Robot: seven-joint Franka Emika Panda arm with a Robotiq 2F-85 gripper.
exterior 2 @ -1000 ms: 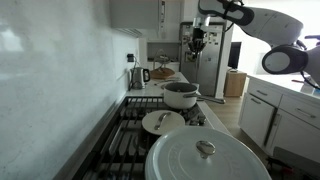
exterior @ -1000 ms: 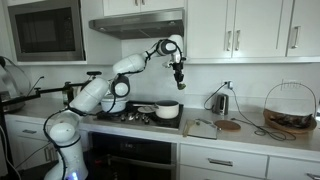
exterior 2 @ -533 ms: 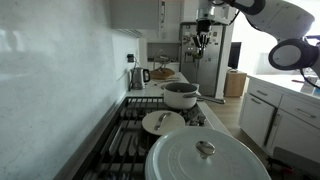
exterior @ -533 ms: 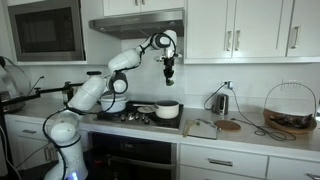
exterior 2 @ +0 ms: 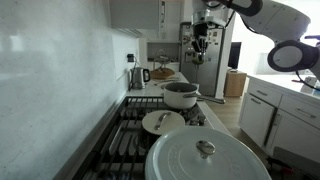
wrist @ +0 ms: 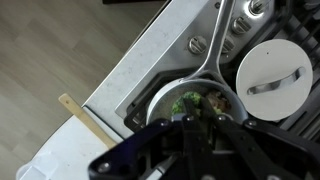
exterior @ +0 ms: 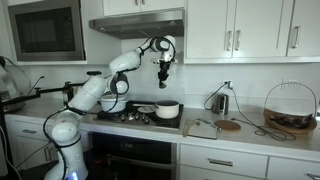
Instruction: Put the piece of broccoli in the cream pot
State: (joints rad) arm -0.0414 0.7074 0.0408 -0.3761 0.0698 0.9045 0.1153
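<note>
Right now my gripper hangs high over the stove, pinched tight on the small dark-green lumpy piece of broccoli seen at its fingertips in the wrist view. The round cream pot lies almost straight below, so I judge the coming move is down.

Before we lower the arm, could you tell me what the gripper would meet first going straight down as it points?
Most likely the cream pot: the gripper points down from high above it, nothing between them, though the exact alignment is hard to judge.
</note>
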